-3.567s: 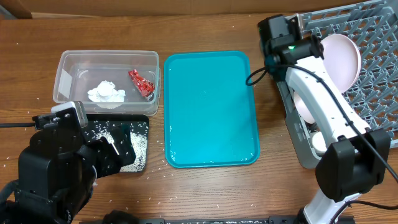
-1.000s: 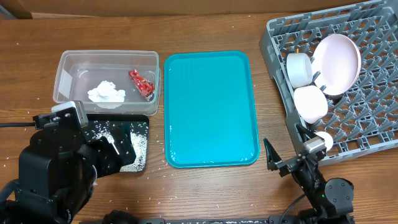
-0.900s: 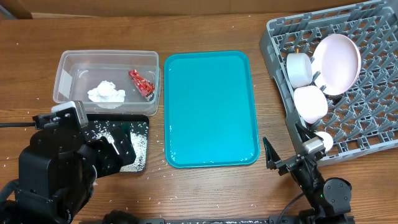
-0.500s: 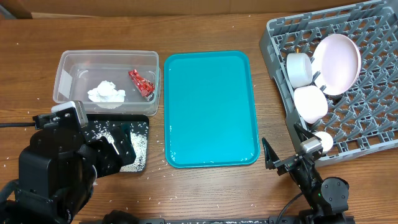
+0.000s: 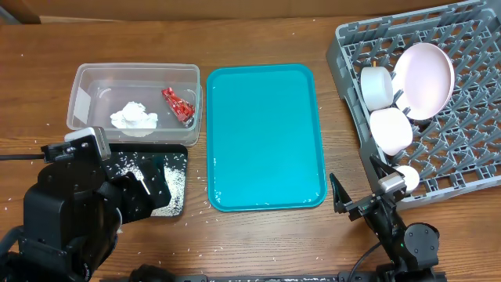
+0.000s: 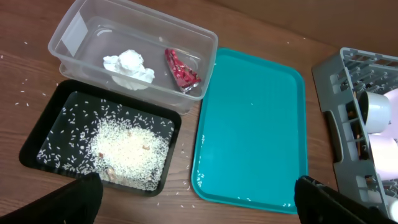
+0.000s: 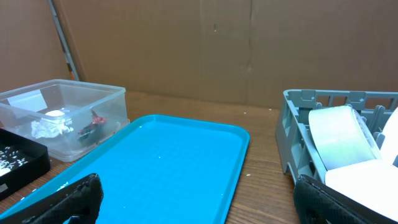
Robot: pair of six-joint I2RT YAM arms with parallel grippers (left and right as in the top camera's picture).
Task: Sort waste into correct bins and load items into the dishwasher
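The clear tub point(image 5: 86, 82) holds the white tissue wad point(image 5: 133, 117) and the red wrapper point(image 5: 178, 105). The black tray point(image 5: 185, 153) in front of it holds rice point(image 6: 130, 146). The grey dish rack point(image 5: 470, 157) at the right holds the plate point(image 5: 427, 78), the cup point(image 5: 376, 86) and two bowls point(image 5: 390, 129) point(image 5: 407, 176). I cannot make out the chopsticks. My left gripper point(image 6: 199, 208) is open and empty, drawn back over the black tray's near side. My right gripper point(image 7: 199, 208) is open and empty, low at the table's front edge point(image 5: 362, 200), between the teal tray and the rack.
A large teal tray point(image 5: 264, 137) lies mid-table with a few rice grains on it. Loose grains are scattered on the wood around the black tray. Brown cardboard walls stand behind the table.
The right arm has pulled back from over the dish rack to the front edge, uncovering the cup and bowls. In the last second it has moved only slightly. The left arm is unchanged.
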